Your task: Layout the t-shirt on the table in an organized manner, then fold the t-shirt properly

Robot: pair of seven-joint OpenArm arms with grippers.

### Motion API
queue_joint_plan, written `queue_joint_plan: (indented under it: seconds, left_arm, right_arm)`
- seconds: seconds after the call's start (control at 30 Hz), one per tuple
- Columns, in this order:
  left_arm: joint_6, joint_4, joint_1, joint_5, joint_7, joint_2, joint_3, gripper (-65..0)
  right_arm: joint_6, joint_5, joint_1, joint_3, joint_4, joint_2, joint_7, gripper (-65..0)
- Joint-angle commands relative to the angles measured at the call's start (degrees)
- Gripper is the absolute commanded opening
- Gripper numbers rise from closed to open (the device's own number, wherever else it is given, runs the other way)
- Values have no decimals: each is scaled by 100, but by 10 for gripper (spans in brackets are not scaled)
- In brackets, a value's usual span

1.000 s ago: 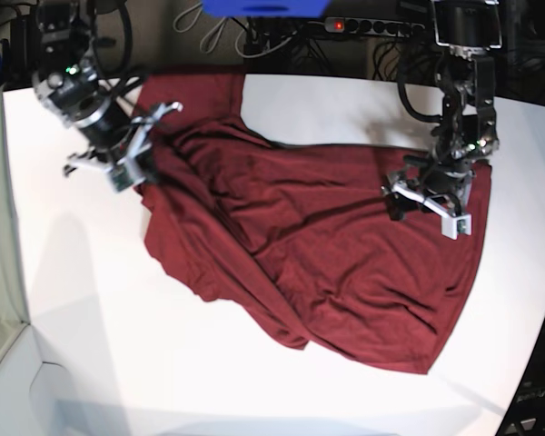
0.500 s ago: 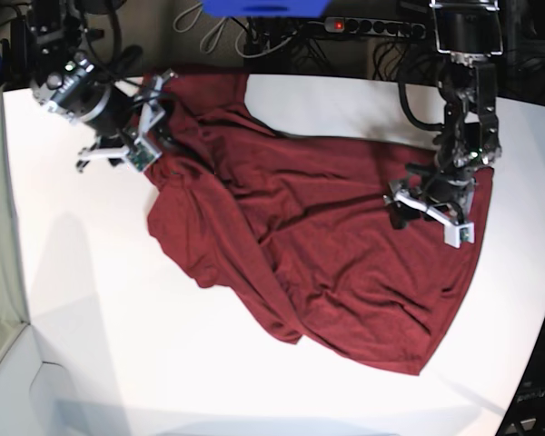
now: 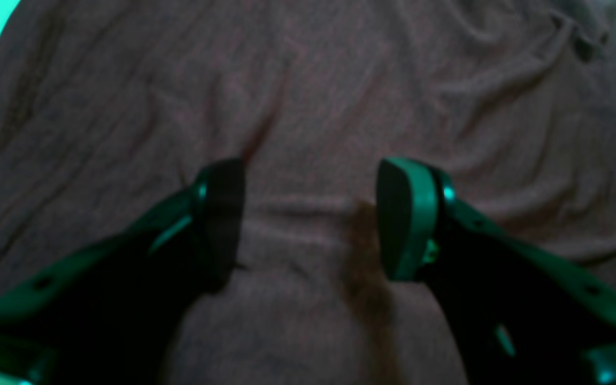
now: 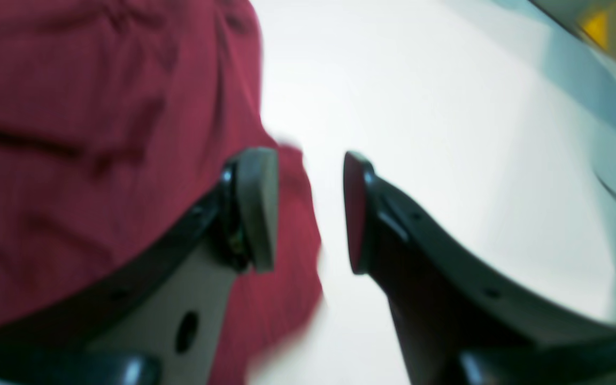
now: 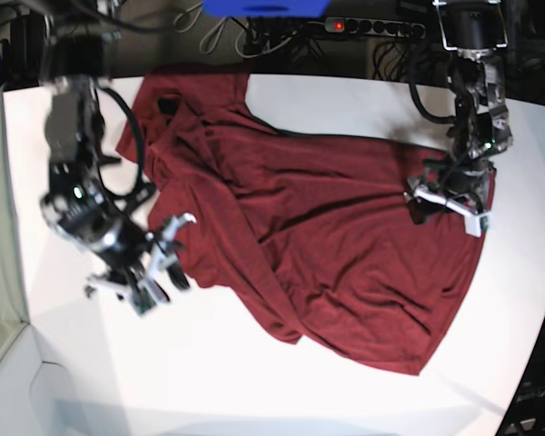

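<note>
My right gripper (image 5: 154, 263) is open, holding nothing, beside the t-shirt (image 5: 327, 236) edge for regrasp. My left gripper (image 3: 308, 214), open, hovers over cloth, apparently untouching. Shirt lies rumpled on the table (image 5: 254, 381).

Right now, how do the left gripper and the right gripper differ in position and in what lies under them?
The left gripper hovers over the t-shirt, only fabric beneath; the right gripper straddles the shirt's edge, partly over bare table. The left gripper's jaws stand wider than the right gripper's. Both are open, holding nothing.
</note>
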Motion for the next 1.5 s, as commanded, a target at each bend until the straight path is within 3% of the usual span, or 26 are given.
queue_joint_plan:
  seconds: [0.0, 0.13, 0.3, 0.47, 0.63, 1.03, 1.33, 1.47]
  left_arm:
    - [59, 8, 73, 18, 181, -8, 3, -266]
    - [59, 61, 135, -8, 181, 1, -6, -266]
    - [67, 17, 152, 9, 181, 1, -6, -266]
    - [67, -9, 293, 18, 146, -34, -23, -266]
    - [67, -18, 548, 18, 146, -113, -103, -266]
    - [50, 105, 1190, 18, 190, -237, -1316, -266]
    - [50, 1582, 1295, -34, 190, -201, -1360, -266]
    - [50, 1687, 1102, 9, 172, -201, -1360, -266]
  right_arm:
    - [-24, 48, 375, -92, -270, -62, 130, -434]
    - [-24, 48, 1658, -418, -2327, -475, 262, -435]
    - [-32, 48, 2907, -461, -4929, -765, 1581, -434]
    - [-59, 48, 3355, -453, -6398, -800, 2697, -433]
    - [-68, 48, 3179, -453, -6758, -800, 3058, -433]
    - [-68, 48, 2625, -453, -6758, -853, 3119, -434]
    - [-68, 57, 2476, -461, -6758, -1099, 3084, -435]
    - [-68, 57, 2467, -461, -6468, -1099, 3084, -435]
